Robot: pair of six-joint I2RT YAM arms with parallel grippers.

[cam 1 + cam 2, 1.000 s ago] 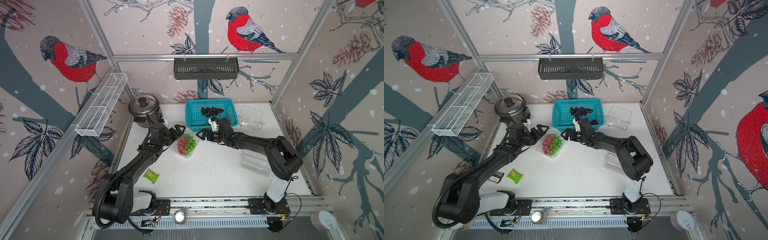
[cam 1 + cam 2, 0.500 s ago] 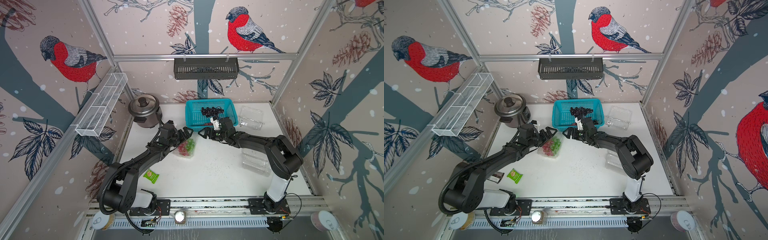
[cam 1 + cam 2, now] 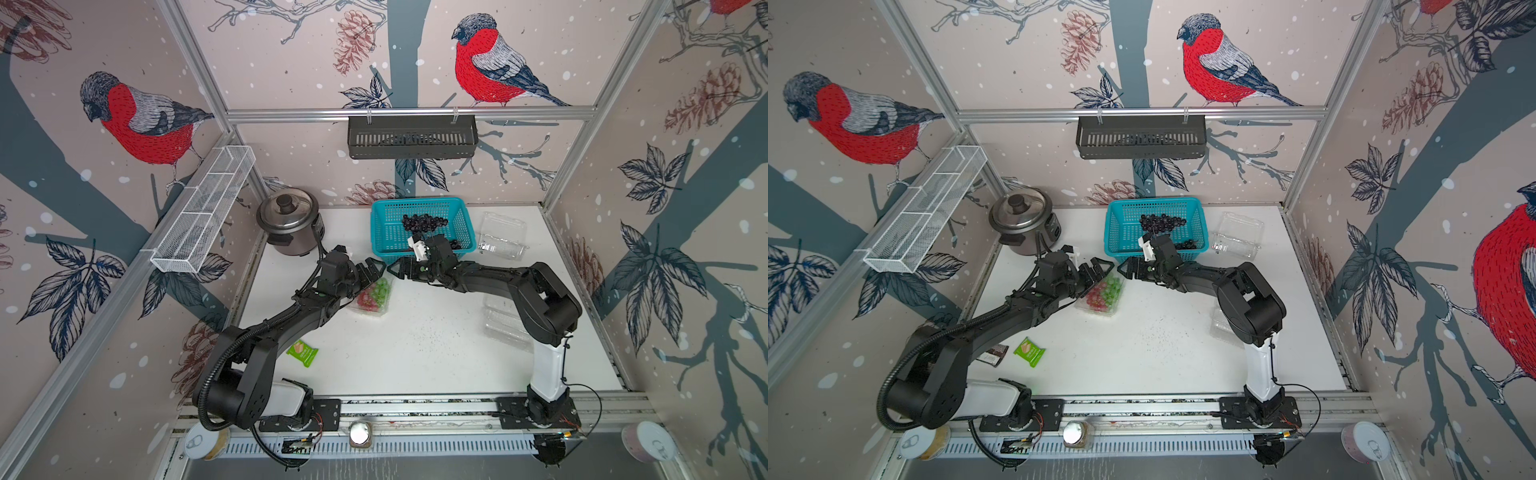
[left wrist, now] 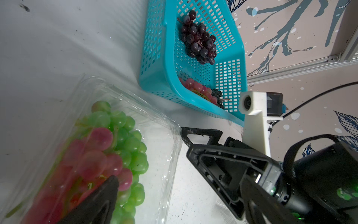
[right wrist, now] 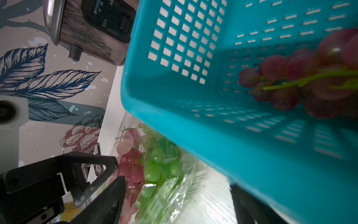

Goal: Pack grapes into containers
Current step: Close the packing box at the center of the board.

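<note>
A clear container (image 3: pixel 376 305) (image 3: pixel 1105 306) (image 4: pixel 170 133) holding green and red grapes (image 3: pixel 372 293) (image 4: pixel 124 143) (image 5: pixel 158 166) lies in front of the teal basket (image 3: pixel 384 232). My left gripper (image 3: pixel 372 268) (image 4: pixel 180 209) is open above it, one finger (image 4: pixel 96 201) over the grapes. My right gripper (image 3: pixel 397 271) (image 5: pixel 178 203) is open at the container's basket-side end, facing the left one. Dark grapes (image 3: pixel 424 223) (image 4: pixel 199 42) and a red bunch (image 4: pixel 197 89) (image 5: pixel 286 83) lie in the basket. Two empty containers (image 3: pixel 500 237) (image 3: pixel 505 328) sit at the right.
A steel rice cooker (image 3: pixel 289 222) stands at the back left beside the basket. A green packet (image 3: pixel 303 353) and a dark packet (image 3: pixel 992 355) lie near the left arm's base. A wire rack (image 3: pixel 203 208) hangs on the left wall.
My left gripper has swung right from beside the container to above it, towards the basket. The right gripper has hardly shifted.
</note>
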